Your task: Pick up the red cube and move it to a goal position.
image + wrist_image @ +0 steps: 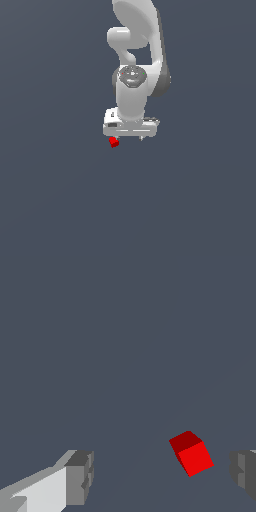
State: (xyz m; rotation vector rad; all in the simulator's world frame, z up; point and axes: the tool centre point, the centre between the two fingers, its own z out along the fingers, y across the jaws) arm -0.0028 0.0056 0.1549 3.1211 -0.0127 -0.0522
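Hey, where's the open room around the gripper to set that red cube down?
Bare grey surface lies all around the arm. Only crowded spot: between the open gripper's fingers, where the red cube sits apart from both, nearer one.

You are looking at one red cube [114,142], the only red object in either view, resting on a plain grey-blue surface [55,200]. One white robot arm [134,60] stands over it, carrying one gripper [128,138]. In the wrist view you can count two fingers [80,476] on that gripper, one at each side of the picture, with the single cube [192,454] lying between them. You see one cube, one arm, one gripper and two fingers.
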